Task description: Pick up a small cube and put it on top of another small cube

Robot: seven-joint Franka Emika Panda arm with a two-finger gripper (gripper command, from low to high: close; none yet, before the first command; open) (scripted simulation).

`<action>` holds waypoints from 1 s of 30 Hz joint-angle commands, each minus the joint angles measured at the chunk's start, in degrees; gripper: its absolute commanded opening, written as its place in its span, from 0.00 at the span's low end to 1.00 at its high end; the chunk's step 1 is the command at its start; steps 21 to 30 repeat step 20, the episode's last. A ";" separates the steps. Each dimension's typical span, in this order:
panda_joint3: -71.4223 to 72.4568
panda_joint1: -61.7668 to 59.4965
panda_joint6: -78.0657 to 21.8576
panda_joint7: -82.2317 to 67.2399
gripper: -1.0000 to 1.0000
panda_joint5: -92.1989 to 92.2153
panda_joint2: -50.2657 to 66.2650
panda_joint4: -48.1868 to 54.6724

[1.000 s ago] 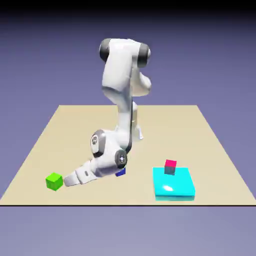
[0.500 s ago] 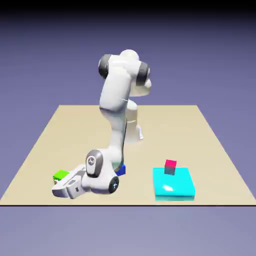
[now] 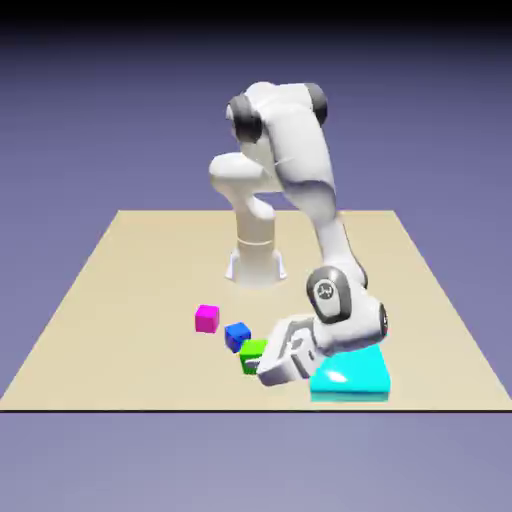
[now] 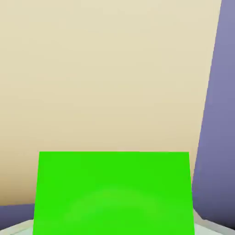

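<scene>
The gripper [image 3: 258, 364] is clamped on the green cube [image 3: 252, 352] — it fills the hand view's lower half [image 4: 112, 193]. The blue cube [image 3: 237, 335] lies just beyond, toward the exterior view's upper left — probably the stacking target.

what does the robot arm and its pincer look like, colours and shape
A glossy white arm of rounded, tubular segments, with dark grey caps at the joints and a round grey disc on the wrist joint. The pincer is a blocky white hand; its finger tips are hidden. No cables show.

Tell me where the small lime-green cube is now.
Small lime-green cube: held in the shut gripper, front-centre in the exterior view, beside the small blue cube, left of the cyan slab.
</scene>
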 commanded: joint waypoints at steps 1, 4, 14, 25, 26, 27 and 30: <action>2.08 0.53 -0.74 0.32 0.00 -0.28 -0.85 -0.71; 8.31 2.14 -3.03 1.26 0.00 -0.75 -3.38 -2.85; 21.37 8.83 -8.85 -0.81 0.00 -21.11 -8.96 -18.75; 19.32 7.50 -7.39 0.27 1.00 -24.34 -7.40 -19.18; 19.32 7.50 -7.39 0.27 1.00 -24.34 -7.40 -19.18; 19.32 7.50 -7.39 0.27 1.00 -24.34 -7.40 -19.18; 19.32 7.50 -7.39 0.27 1.00 -24.34 -7.40 -19.18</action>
